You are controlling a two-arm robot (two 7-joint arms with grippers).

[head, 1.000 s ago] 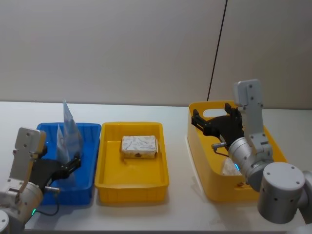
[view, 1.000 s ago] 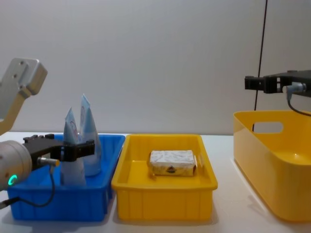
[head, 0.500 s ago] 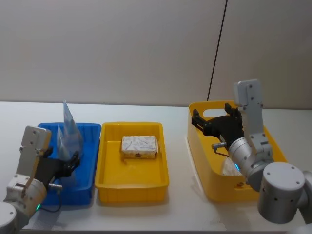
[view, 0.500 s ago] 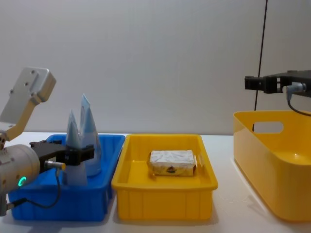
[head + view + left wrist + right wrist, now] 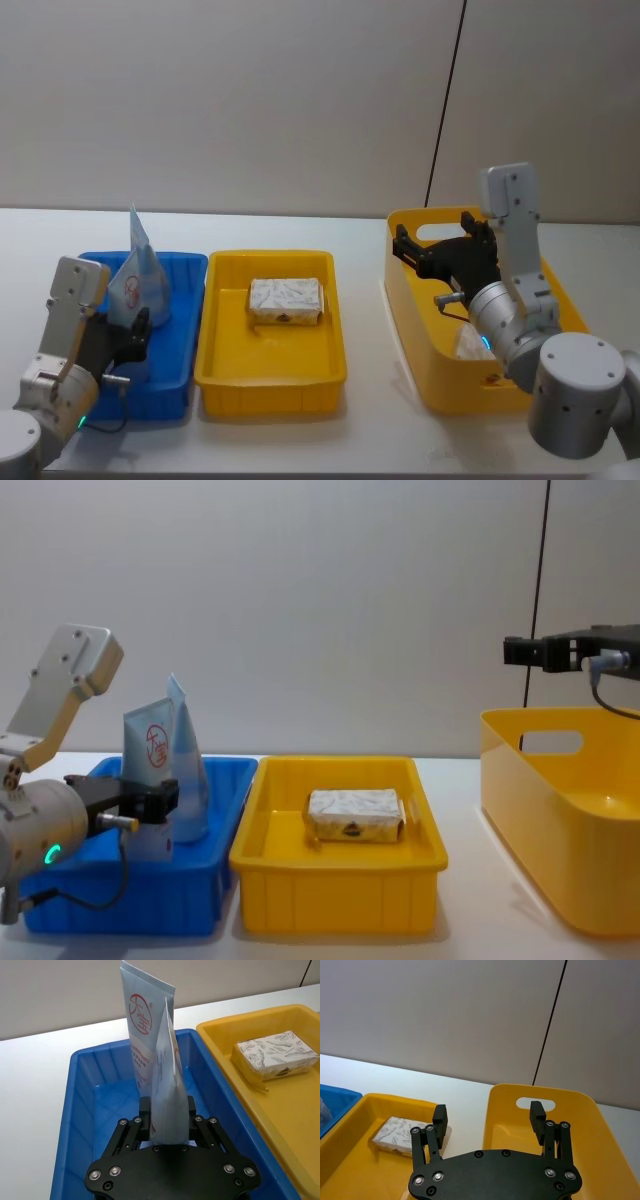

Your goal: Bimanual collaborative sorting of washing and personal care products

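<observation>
Presently left gripper (image 5: 168,1108) pinches a pouch (image 5: 167,1080) in the nine-o'clock blue bin (image 5: 80,1090). Lifting it seems next; right gripper (image 5: 489,1112) gapes empty.

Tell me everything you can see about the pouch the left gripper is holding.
The held pouch is pale blue, glossy flexible plastic, flat and thinning toward its top, with a red circular logo. It stands upright in the blue bin, its lower part clamped between the left gripper's fingers, beside a second, taller pouch.
</observation>
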